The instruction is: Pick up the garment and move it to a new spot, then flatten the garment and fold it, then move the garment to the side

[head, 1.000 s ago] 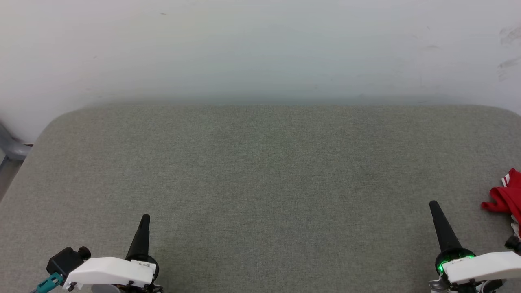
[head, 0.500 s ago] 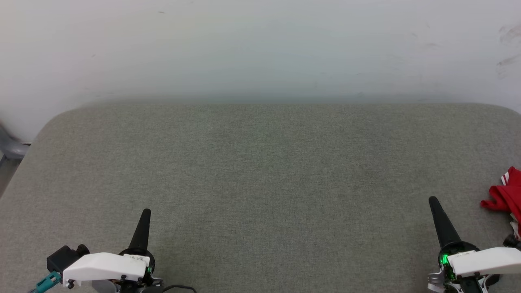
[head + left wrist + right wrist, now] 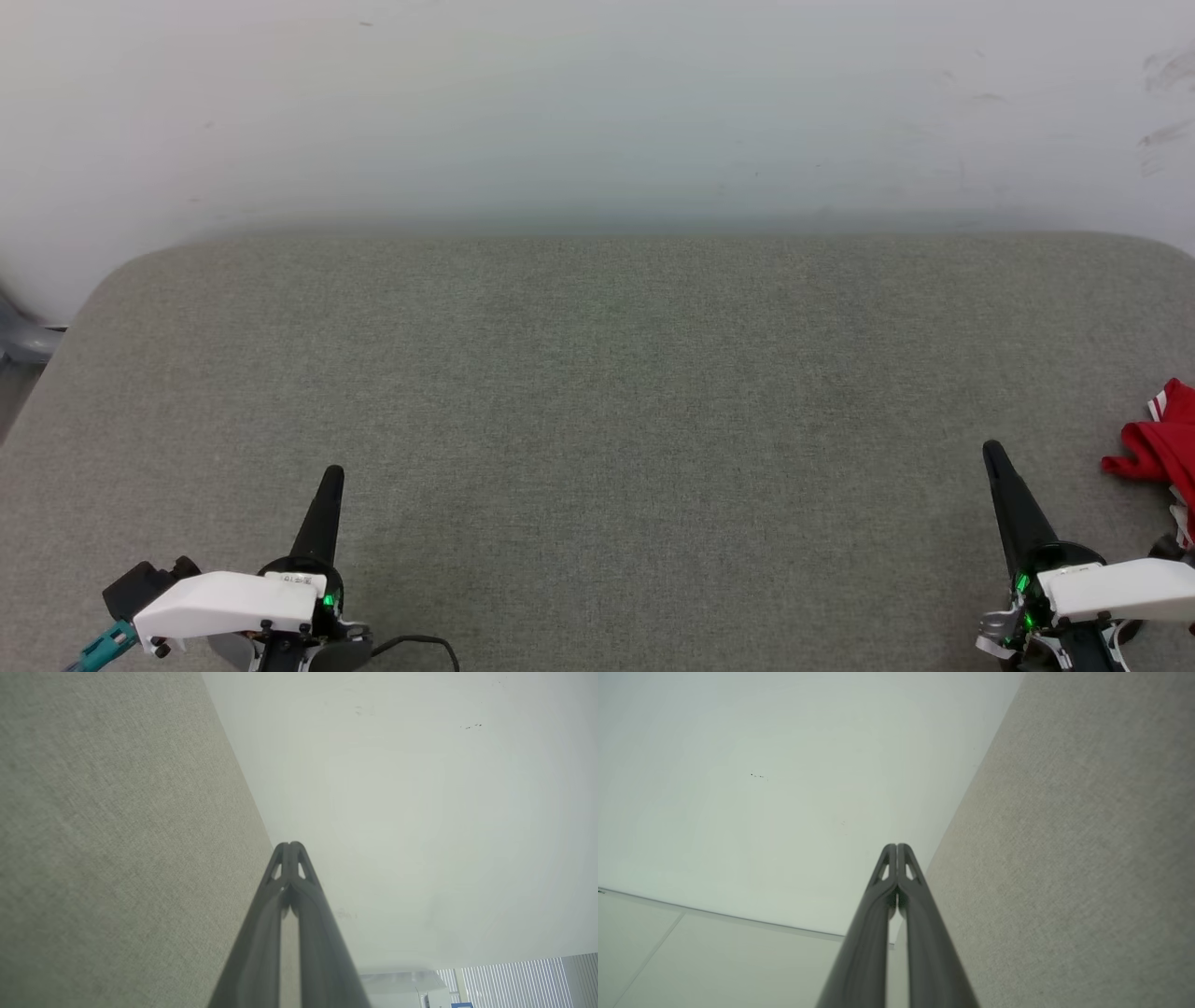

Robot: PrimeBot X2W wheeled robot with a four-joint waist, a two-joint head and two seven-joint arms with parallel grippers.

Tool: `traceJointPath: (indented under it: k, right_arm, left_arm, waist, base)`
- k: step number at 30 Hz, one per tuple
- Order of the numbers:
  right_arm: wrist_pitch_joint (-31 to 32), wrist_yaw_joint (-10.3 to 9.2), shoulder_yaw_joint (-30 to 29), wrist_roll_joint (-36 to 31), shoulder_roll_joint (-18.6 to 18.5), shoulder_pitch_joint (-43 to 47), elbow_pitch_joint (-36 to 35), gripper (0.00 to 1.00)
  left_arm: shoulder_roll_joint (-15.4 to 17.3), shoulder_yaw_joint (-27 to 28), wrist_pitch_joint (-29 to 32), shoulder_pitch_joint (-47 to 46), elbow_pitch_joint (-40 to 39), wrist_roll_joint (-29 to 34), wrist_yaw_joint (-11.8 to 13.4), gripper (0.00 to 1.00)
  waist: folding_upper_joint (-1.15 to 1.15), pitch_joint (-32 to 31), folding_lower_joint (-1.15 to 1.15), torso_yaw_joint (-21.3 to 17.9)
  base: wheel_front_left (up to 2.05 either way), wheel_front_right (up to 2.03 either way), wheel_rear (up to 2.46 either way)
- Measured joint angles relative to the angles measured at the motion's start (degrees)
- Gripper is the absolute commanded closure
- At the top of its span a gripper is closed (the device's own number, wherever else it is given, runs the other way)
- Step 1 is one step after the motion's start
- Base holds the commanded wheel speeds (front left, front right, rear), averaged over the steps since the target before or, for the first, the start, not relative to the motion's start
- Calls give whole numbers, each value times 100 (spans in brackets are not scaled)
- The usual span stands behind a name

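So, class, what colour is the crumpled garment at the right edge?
The crumpled garment is red with white-striped trim; head view.

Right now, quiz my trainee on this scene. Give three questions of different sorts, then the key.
1. True or false: the left hand and the right hand are both shut and hold nothing.
2. Pick one. In the head view, the garment lies on the grey surface: A) at its left edge; B) in its middle; C) at its right edge, partly cut off by the picture.
3. Short answer: which hand is nearer the garment?

Key: 1 true; 2 C; 3 the right hand.
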Motion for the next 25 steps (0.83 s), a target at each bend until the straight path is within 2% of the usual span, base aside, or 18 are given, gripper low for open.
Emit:
traceJointPath:
  k: [25]
  right_arm:
    - [102, 0, -18, 1076, 1, -250, 291, 100]
  left_arm:
    - [-35, 114, 278, -149, 32, -1113, -59, 100]
  waist:
    - [0, 57, 0, -34]
  base:
    - [0, 0, 0]
